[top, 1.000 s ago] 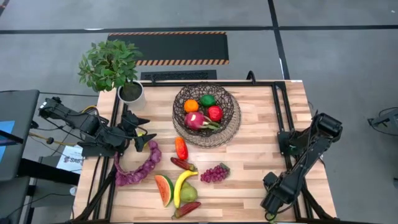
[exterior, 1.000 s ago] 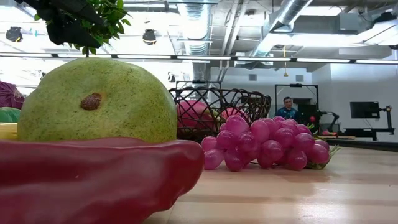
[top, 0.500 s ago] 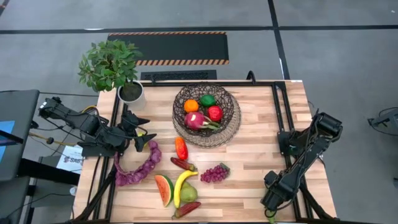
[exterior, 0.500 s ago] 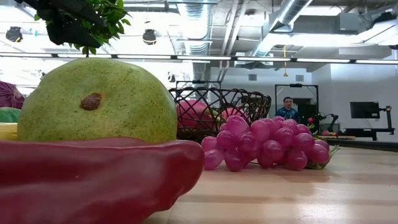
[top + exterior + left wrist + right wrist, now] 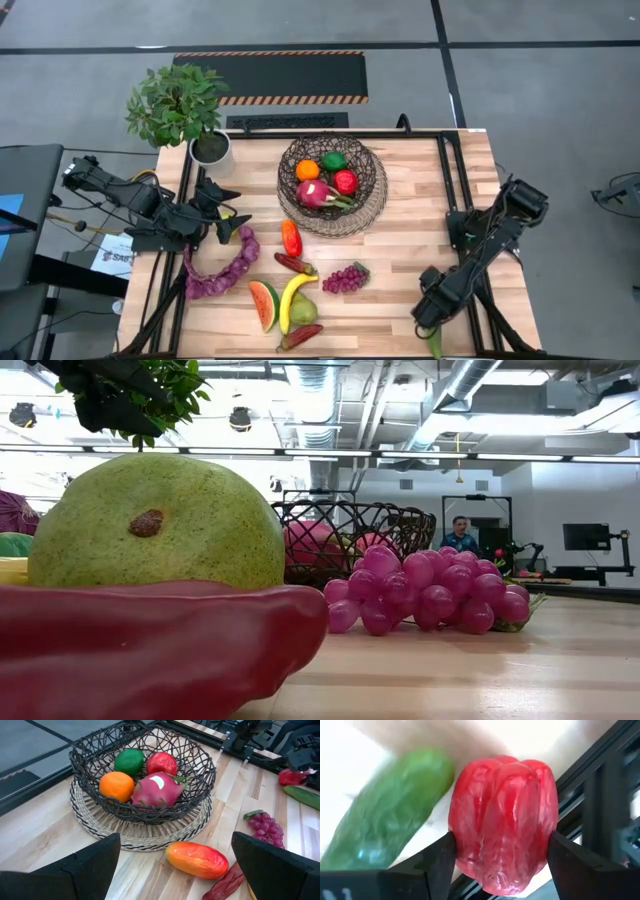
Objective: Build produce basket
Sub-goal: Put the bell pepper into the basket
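The wire basket (image 5: pixel 372 204) stands at the table's far middle, its wicker base on the wood, with an orange, a green fruit, a red fruit and a pink dragon fruit (image 5: pixel 157 790) inside. Grapes (image 5: pixel 345 278), a banana (image 5: pixel 293 298), a watermelon slice (image 5: pixel 264 305) and a purple string (image 5: pixel 222 272) lie on the table nearer the front. My right gripper (image 5: pixel 428 318) is down at the near right corner, shut on a red bell pepper (image 5: pixel 502 820) beside a green vegetable (image 5: pixel 390 815). My left gripper (image 5: pixel 232 222) waits open at the left edge. My right gripper pinches the red bell pepper between its two fingers, one on each of two opposite sides (image 5: pixel 462 845). The fingers come steeply from above. The pepper lies low by the table's frame rail, next to the green vegetable; whether it is lifted, I cannot tell.
A potted plant (image 5: pixel 180 110) stands at the far left corner. A red-orange fruit (image 5: pixel 291 238), a red chili (image 5: pixel 294 264), a green pear (image 5: pixel 150 525) and a long red pepper (image 5: pixel 150 650) lie at the front middle. Black frame rails (image 5: pixel 455 190) run along both table sides.
My right gripper has gone a little away from the near edge and sunk lower. The left arm and the produce have kept still.
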Robot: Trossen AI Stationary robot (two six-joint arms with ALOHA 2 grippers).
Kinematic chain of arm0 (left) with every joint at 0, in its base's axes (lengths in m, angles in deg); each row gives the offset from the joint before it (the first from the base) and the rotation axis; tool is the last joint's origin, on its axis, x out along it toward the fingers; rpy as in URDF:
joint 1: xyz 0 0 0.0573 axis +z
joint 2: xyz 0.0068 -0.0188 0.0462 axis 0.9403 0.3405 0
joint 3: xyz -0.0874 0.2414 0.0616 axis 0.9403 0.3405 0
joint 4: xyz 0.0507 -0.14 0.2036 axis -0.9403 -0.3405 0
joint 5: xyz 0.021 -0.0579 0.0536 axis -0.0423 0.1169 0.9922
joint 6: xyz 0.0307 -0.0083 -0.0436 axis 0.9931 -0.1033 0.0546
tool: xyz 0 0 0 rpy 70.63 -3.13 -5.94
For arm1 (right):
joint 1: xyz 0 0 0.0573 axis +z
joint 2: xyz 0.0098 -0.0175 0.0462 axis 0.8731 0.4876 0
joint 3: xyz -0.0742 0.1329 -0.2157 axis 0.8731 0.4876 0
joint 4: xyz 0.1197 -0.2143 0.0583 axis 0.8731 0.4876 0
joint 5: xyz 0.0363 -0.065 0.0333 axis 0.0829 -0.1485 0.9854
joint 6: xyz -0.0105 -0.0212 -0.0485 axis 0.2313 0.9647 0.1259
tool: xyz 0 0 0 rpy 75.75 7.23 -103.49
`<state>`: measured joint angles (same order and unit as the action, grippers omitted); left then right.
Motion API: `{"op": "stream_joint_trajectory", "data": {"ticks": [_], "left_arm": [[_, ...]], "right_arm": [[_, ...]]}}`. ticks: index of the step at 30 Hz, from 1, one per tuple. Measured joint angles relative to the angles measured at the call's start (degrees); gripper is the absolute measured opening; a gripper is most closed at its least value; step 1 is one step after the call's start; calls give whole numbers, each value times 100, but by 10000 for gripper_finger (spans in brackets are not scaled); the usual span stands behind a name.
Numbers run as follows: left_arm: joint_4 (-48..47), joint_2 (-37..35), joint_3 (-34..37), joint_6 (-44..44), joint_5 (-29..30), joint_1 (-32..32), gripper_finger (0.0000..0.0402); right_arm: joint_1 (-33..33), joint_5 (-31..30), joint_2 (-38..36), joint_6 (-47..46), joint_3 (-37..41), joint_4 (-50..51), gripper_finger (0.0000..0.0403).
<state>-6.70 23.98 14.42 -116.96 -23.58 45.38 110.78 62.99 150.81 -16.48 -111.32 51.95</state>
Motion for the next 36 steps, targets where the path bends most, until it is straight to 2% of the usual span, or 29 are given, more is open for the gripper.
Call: {"op": "stream_joint_trajectory", "data": {"ticks": [9, 14, 18, 24, 31, 36], "left_arm": [[0, 1, 0, -26, 11, -1, 368], [0, 0, 0, -28, 15, 0, 368], [0, 0, 0, -31, 15, -1, 368], [-58, 2, 0, -50, 15, -1, 368], [-65, 2, 0, -90, 13, 0, 368], [-130, 1, 0, -131, 12, -1, 368]], "right_arm": [[-910, -841, -31, 1355, 2, 546, 272], [-1626, -1658, -73, 2194, 13, 858, 272], [-2291, -2230, -268, 2804, 9, 716, 272], [-3174, -2764, -840, 3723, -66, -64, 271], [-4103, -2884, -1591, 5189, -472, -1722, 271], [-4818, -2884, -1786, 6138, -817, -2973, 271]]}}
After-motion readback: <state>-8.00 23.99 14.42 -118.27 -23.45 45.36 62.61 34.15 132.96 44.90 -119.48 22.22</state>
